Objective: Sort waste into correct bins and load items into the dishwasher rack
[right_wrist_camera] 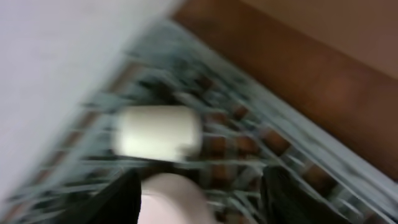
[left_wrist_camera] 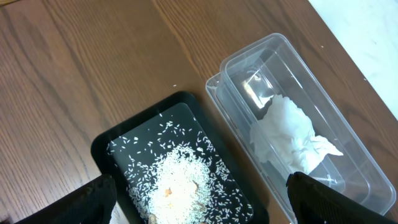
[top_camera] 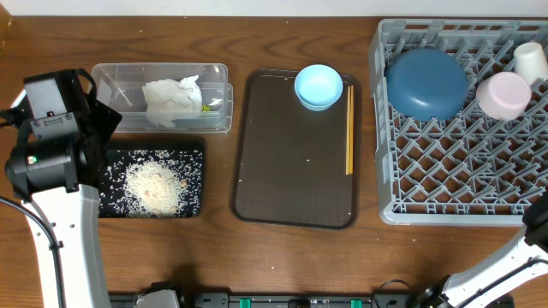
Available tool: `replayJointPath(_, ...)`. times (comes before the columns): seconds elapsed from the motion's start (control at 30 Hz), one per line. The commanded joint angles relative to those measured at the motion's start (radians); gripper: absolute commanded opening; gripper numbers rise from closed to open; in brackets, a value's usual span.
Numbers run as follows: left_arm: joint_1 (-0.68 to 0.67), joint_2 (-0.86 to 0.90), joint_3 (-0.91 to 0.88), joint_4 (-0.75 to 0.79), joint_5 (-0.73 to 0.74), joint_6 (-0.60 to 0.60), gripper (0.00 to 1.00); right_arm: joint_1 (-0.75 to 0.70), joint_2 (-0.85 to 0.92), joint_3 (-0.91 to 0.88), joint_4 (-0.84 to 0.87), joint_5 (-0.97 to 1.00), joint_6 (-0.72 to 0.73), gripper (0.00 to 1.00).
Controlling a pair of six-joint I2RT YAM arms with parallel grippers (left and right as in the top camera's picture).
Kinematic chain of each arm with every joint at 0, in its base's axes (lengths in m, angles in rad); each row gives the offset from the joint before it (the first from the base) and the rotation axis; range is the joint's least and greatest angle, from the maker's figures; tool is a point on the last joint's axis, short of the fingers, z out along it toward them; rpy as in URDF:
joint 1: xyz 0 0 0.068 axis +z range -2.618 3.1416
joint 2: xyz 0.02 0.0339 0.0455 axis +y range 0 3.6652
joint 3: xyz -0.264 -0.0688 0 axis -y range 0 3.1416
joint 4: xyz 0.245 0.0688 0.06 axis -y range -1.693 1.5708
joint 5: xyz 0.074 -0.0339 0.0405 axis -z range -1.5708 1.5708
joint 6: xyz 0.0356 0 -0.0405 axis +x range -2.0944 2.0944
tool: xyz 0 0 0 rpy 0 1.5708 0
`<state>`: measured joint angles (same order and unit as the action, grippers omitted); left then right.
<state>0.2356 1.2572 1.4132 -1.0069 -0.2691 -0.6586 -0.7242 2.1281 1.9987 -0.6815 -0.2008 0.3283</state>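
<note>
Sitting toward the far right of the grey rack [top_camera: 445,180], the white-pinkish bowl [top_camera: 505,94] looked smooth and round, just beside the dark-blue bowl [top_camera: 426,83], with bare lattice nearer. The right gripper [right_wrist_camera: 202,199] showed blurred jaws apart over it; the left gripper [left_wrist_camera: 199,199] gaped wide above the black tray [left_wrist_camera: 102,146].

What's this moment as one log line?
rack: dark-blue bowl, pinkish bowl | serving tray: light-blue bowl, chopsticks | left end effector: open near black tray
</note>
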Motion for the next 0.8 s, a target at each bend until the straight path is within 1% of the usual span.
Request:
replayJointPath(0.0,0.006,0.004,-0.003,-0.003,-0.02,-0.013,0.9,0.006,0.031,-0.005,-0.034,0.273,-0.014,0.58)
replayJointPath(0.07,0.006,0.004,-0.003,-0.003,-0.02,-0.013,0.9,0.005,0.043,-0.005,-0.054,0.306,-0.028,0.52)
replayJointPath(0.1,0.006,0.004,-0.003,-0.003,-0.02,-0.013,0.9,0.003,0.048,-0.005,-0.064,0.315,-0.03,0.47)
replayJointPath(0.17,0.005,0.004,-0.003,-0.003,-0.02,-0.013,0.9,-0.003,0.058,-0.005,-0.084,0.324,-0.03,0.31)
replayJointPath(0.2,0.006,0.004,-0.003,-0.002,-0.02,-0.013,0.9,-0.006,0.061,-0.005,-0.093,0.324,-0.03,0.25)
replayJointPath(0.23,0.005,0.004,-0.003,-0.003,-0.02,-0.013,0.9,-0.009,0.063,-0.005,-0.1,0.325,-0.03,0.23)
replayJointPath(0.27,0.005,0.004,-0.003,-0.003,-0.02,-0.013,0.9,-0.011,0.064,-0.005,-0.103,0.325,-0.03,0.23)
replayJointPath(0.33,0.005,0.003,-0.003,-0.002,-0.02,-0.013,0.9,-0.013,0.064,-0.005,-0.104,0.325,-0.03,0.27)
replayJointPath(0.4,0.006,0.004,-0.003,-0.002,-0.02,-0.013,0.9,-0.015,0.064,-0.005,-0.097,0.325,-0.03,0.41)
replayJointPath(0.47,0.006,0.004,-0.003,-0.003,-0.02,-0.013,0.9,-0.016,0.064,-0.005,-0.093,0.335,-0.037,0.51)
replayJointPath(0.53,0.005,0.004,-0.003,-0.003,-0.02,-0.013,0.9,-0.016,0.067,-0.005,-0.08,0.336,-0.109,0.56)
replayJointPath(0.63,0.005,0.004,-0.003,-0.003,-0.02,-0.013,0.9,-0.016,0.079,-0.005,-0.073,0.335,-0.204,0.69)
replayJointPath(0.67,0.006,0.004,-0.003,-0.003,-0.02,-0.013,0.9,-0.016,0.085,-0.005,-0.073,0.335,-0.229,0.71)
replayJointPath(0.77,0.006,0.004,-0.003,-0.003,-0.02,-0.013,0.9,-0.016,0.106,-0.005,-0.071,0.335,-0.296,0.73)
